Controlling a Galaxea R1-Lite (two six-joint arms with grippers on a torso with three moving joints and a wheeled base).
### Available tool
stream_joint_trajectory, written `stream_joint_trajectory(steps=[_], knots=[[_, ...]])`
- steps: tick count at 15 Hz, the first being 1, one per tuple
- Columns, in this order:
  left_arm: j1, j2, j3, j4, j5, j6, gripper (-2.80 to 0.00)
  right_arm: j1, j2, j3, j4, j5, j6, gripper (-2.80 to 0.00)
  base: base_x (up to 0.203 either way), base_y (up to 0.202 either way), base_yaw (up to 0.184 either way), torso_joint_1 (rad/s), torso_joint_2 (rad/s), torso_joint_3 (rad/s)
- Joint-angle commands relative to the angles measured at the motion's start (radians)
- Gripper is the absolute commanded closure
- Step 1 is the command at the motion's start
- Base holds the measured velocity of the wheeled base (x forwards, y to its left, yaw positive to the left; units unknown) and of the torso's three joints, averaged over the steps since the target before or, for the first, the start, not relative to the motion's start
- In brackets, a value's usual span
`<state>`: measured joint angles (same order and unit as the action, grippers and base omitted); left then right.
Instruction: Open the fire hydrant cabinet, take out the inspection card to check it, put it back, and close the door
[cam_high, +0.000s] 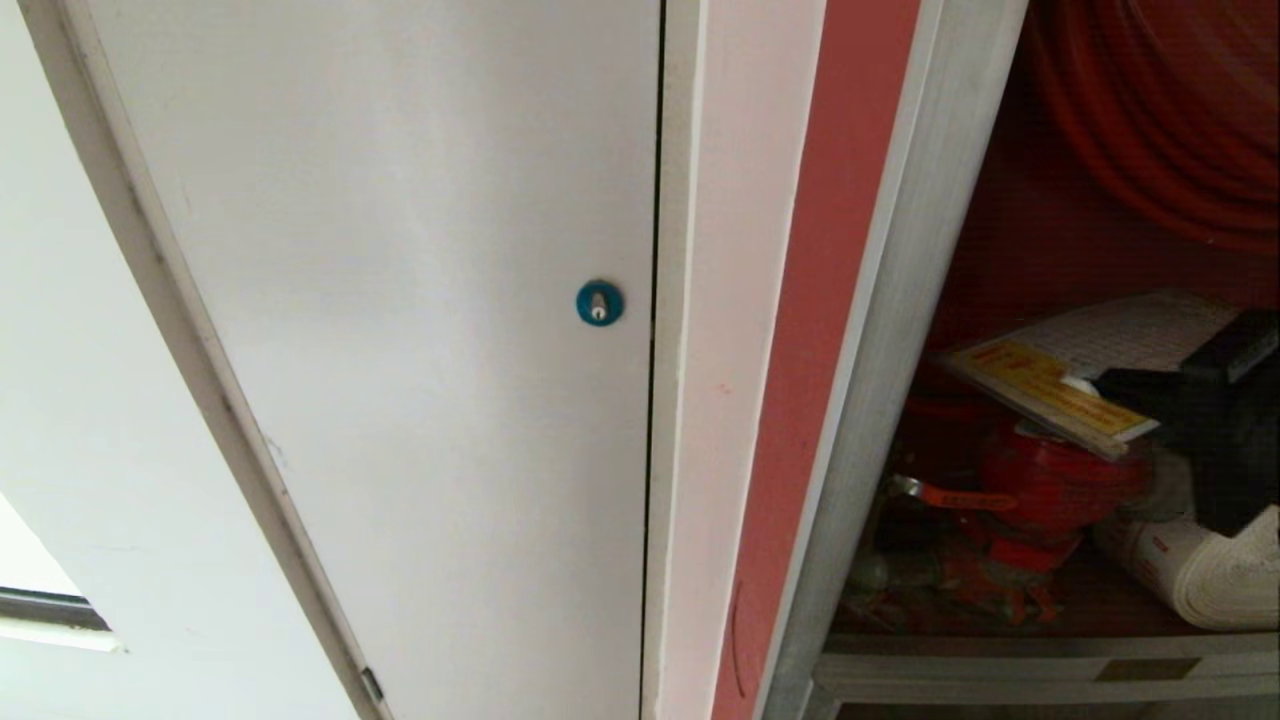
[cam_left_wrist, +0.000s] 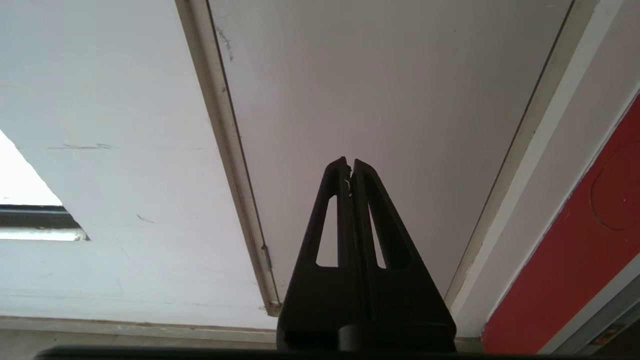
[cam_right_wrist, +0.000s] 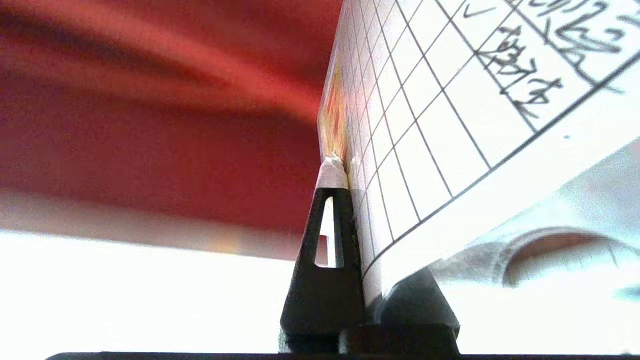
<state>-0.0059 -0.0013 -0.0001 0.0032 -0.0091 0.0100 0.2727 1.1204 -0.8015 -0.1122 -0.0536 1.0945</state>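
Note:
The fire hydrant cabinet (cam_high: 905, 300) stands open at the right of the head view, showing its red interior, a red hose reel (cam_high: 1160, 130), a red valve (cam_high: 1050, 480) and a white rolled hose (cam_high: 1200, 570). Its door is out of view. Inside it, my right gripper (cam_high: 1100, 385) is shut on the inspection card (cam_high: 1100, 350), held roughly flat above the valve with the yellow-orange band pointing left. In the right wrist view the gridded card (cam_right_wrist: 450, 125) sits clamped in that gripper (cam_right_wrist: 345, 165), hiding one finger. My left gripper (cam_left_wrist: 348, 162) is shut and empty, facing a white panel.
A plain white panel (cam_high: 400, 300) with a blue round lock (cam_high: 599, 302) fills the left and middle. A white post and a red strip (cam_high: 810, 350) separate it from the cabinet's silver frame. A window edge (cam_high: 50, 610) shows at the lower left.

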Motion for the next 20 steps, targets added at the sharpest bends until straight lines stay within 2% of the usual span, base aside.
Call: stream_joint_trajectory(steps=[1,5,10,13,17,19,20], knots=[[0.0,0.001,0.0,0.0,0.0,0.001,0.0,0.011,-0.122,-0.001,0.068,0.034,0.001,0.0,0.0,0.0,0.0,0.0,0.0,0.0],[0.0,0.001,0.0,0.0,0.0,-0.001,0.0,0.017,-0.377,-0.018,0.315,0.261,-0.142,0.0,0.0,0.0,0.0,0.0,0.0,0.0],[0.0,0.001,0.0,0.0,0.0,0.001,0.0,0.019,-0.511,-0.036,0.593,0.46,-0.494,0.0,0.0,0.0,0.0,0.0,0.0,0.0],[0.0,0.001,0.0,0.0,0.0,0.001,0.0,0.02,-0.512,-0.014,0.683,0.536,-0.802,0.0,0.0,0.0,0.0,0.0,0.0,0.0],[0.0,0.001,0.0,0.0,0.0,0.001,0.0,0.02,-0.431,0.046,0.74,0.589,-1.3,0.0,0.0,0.0,0.0,0.0,0.0,0.0],[0.0,0.0,0.0,0.0,0.0,0.0,0.0,0.022,-0.384,0.055,0.742,0.613,-1.472,0.0,0.0,0.0,0.0,0.0,0.0,0.0],[0.0,0.0,0.0,0.0,0.0,0.0,0.0,0.036,-0.366,0.049,0.734,0.625,-1.495,0.0,0.0,0.0,0.0,0.0,0.0,0.0]])
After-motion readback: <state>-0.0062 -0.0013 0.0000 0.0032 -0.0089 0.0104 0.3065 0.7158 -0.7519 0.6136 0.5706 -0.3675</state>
